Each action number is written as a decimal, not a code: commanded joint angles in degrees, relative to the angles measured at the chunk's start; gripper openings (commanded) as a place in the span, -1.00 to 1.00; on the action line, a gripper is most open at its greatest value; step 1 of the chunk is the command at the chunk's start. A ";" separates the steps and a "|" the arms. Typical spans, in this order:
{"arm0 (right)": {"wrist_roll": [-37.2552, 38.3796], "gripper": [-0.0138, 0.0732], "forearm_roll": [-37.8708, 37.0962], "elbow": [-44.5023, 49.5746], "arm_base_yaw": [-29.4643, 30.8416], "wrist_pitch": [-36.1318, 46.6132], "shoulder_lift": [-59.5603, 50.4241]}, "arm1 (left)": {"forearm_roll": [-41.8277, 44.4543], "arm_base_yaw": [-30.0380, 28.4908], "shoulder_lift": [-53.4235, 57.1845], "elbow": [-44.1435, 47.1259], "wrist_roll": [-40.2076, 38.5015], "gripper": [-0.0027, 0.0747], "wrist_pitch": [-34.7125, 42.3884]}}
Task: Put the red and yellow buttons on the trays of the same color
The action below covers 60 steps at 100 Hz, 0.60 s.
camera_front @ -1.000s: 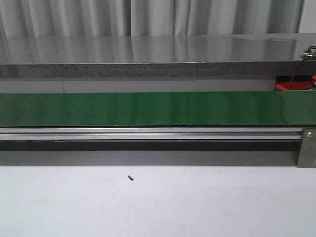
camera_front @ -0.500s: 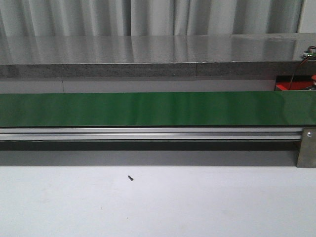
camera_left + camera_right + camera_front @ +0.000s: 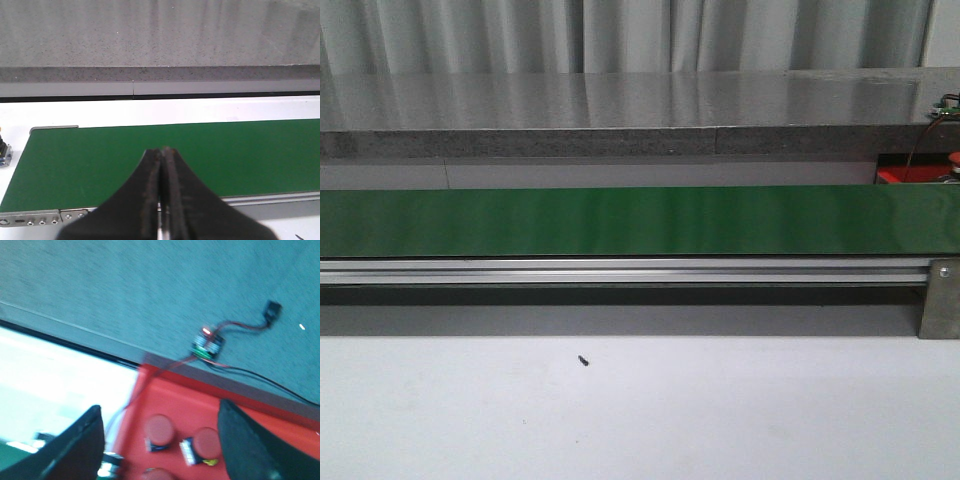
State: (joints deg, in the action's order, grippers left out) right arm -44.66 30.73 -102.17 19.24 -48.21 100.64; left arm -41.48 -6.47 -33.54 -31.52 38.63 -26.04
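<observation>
In the right wrist view, the red tray [image 3: 186,396] holds three red buttons: one [image 3: 159,428], a second [image 3: 208,441] and a third [image 3: 156,473] cut off by the frame's edge. My right gripper [image 3: 159,406] hangs open above them, holding nothing. A corner of the red tray [image 3: 900,176] shows at the far right of the front view. My left gripper [image 3: 162,151] is shut and empty over the green conveyor belt [image 3: 100,160]. No yellow button or yellow tray is in view. Neither gripper appears in the front view.
The belt [image 3: 620,220] runs across the table on an aluminium rail [image 3: 620,270], in front of a grey stone counter [image 3: 620,100]. A small circuit board [image 3: 206,342] with wires lies on the counter beside the red tray. A tiny dark speck [image 3: 583,361] lies on the white table.
Nothing in the front view has changed.
</observation>
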 commanded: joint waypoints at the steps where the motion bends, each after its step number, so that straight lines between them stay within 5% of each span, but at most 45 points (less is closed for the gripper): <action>1: 2.30 0.44 1.94 -1.09 -0.81 -1.44 -6.74 | -1.91 -0.17 -0.17 -1.71 -0.05 -0.98 2.95; 18: 3.41 0.44 1.94 5.40 -1.34 -2.67 -16.22 | -1.91 -0.17 -0.17 -1.71 -0.05 -0.98 2.95; 60: 3.35 0.44 3.11 37.74 -3.10 13.38 -44.76 | -1.91 -0.17 -0.17 -1.71 -0.05 -0.98 2.95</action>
State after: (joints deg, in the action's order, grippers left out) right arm -41.33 31.57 -68.28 17.23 -41.07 60.20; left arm -41.48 -6.47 -33.54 -31.52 38.63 -26.04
